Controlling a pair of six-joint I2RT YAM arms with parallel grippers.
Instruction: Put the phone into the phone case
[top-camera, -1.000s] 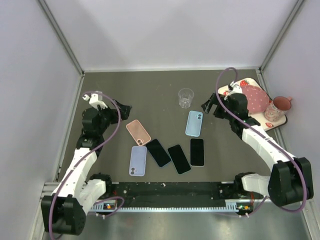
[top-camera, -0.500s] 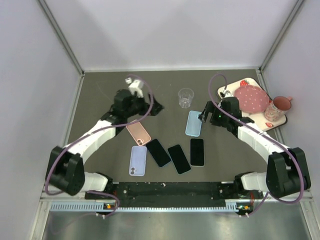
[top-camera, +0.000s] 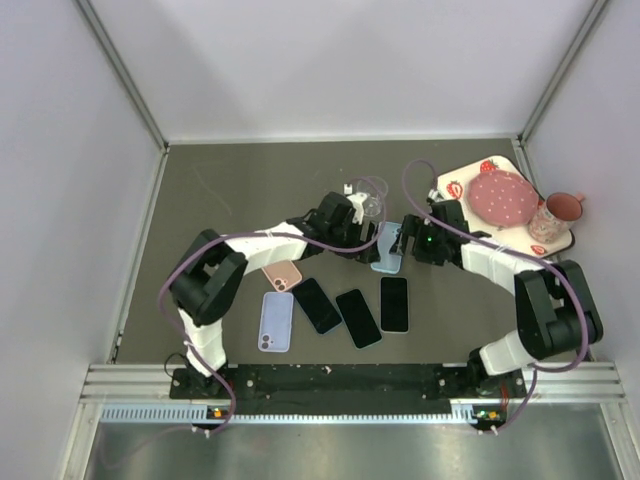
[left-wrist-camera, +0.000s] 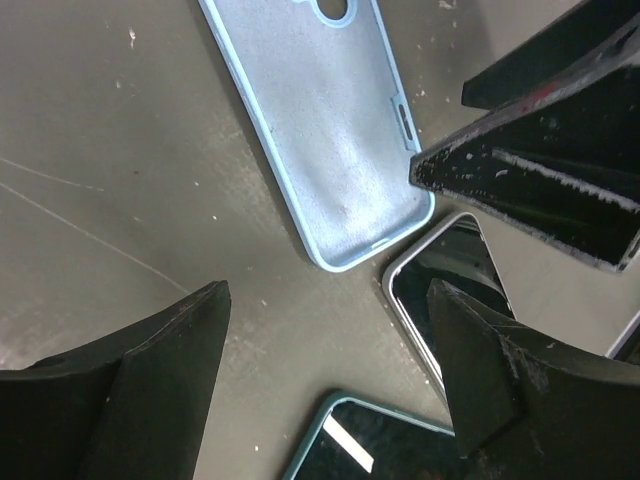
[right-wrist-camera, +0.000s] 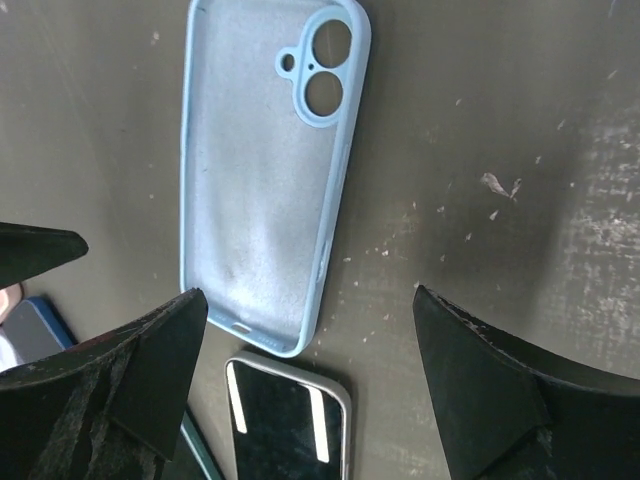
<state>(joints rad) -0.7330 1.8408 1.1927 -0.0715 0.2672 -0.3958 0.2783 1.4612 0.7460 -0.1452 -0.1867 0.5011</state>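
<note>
A light blue phone case (right-wrist-camera: 265, 170) lies open side up on the dark table, also seen as the blue case (top-camera: 388, 250) from above. Just below it lies a silver-edged phone (right-wrist-camera: 290, 420), screen up, which the top view shows as the phone (top-camera: 394, 304). A teal-edged phone (left-wrist-camera: 380, 445) and a third phone (top-camera: 317, 305) lie to its left. My left gripper (left-wrist-camera: 327, 300) hangs open over the table by the case's lower end. My right gripper (right-wrist-camera: 310, 295) hangs open over that same end. Neither holds anything.
A pink case (top-camera: 280, 271) and a lavender case (top-camera: 276, 320) lie left of the phones. A clear cup (top-camera: 372, 194) stands just behind my left gripper (top-camera: 366, 243). A white tray (top-camera: 452, 186) with a pink plate (top-camera: 505, 197) and a pink cup (top-camera: 562, 211) sits at the right.
The left arm has swung inward from the table's side and the right has come down; they now meet over the blue case. Both pairs of jaws have narrowed a little.
</note>
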